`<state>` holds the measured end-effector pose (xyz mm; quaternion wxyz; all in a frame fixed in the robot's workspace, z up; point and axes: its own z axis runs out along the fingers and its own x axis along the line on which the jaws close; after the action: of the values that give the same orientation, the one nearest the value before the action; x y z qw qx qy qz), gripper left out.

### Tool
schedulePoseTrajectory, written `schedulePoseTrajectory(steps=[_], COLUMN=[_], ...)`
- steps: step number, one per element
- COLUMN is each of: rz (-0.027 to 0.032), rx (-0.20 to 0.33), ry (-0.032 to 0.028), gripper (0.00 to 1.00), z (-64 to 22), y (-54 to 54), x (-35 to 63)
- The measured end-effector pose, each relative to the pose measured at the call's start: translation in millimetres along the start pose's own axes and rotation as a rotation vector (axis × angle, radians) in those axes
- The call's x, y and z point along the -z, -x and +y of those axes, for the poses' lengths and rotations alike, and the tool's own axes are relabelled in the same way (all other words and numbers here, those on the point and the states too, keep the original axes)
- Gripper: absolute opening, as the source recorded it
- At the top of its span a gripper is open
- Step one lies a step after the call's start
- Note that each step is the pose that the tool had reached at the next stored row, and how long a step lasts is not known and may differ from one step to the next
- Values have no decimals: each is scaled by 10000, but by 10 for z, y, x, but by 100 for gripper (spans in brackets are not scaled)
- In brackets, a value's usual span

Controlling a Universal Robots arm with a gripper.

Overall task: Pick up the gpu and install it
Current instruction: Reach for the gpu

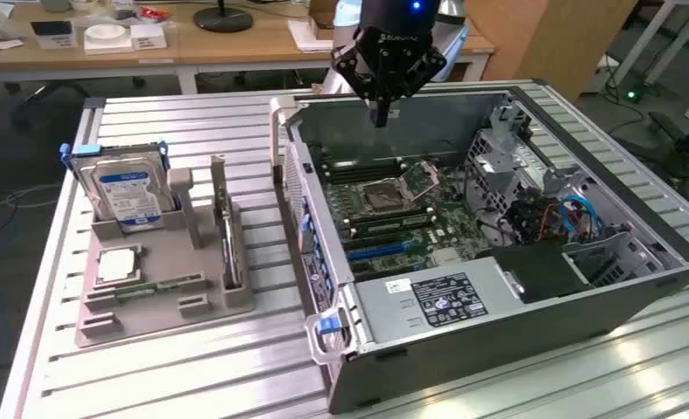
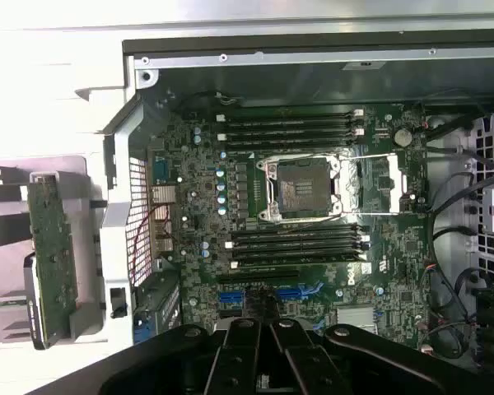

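Note:
The gpu (image 1: 230, 237) stands on its edge in a slot of the grey holder (image 1: 163, 301) on the exterior view's left, a thin dark card with its metal bracket rising at the far end. In the wrist view the gpu (image 2: 49, 263) stands in the holder at the left edge, outside the case. My gripper (image 1: 379, 115) hangs over the far end of the open computer case (image 1: 531, 305), well apart from the card, its fingers shut with nothing between them. Below my gripper (image 2: 263, 319) lies the motherboard (image 2: 198, 247) with blue card slots (image 2: 300, 292).
The holder also carries a silver hard drive with a blue label (image 1: 128, 194), a processor chip (image 1: 117, 263) and a green memory stick (image 1: 152, 286). The case holds a power supply (image 1: 437, 301), a drive cage and cables (image 1: 560, 218). Desks stand behind the slatted table (image 1: 193, 122).

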<state>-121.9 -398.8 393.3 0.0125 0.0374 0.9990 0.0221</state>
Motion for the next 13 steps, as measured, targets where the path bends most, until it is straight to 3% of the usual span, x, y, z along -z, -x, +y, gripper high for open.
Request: schedulePoseTrajectory(steps=[7,13], rz=[-1,0], rx=[0,0], ry=[1,1], gripper=[10,10], z=[-2,-7], y=[-18,-101], x=[0,2])
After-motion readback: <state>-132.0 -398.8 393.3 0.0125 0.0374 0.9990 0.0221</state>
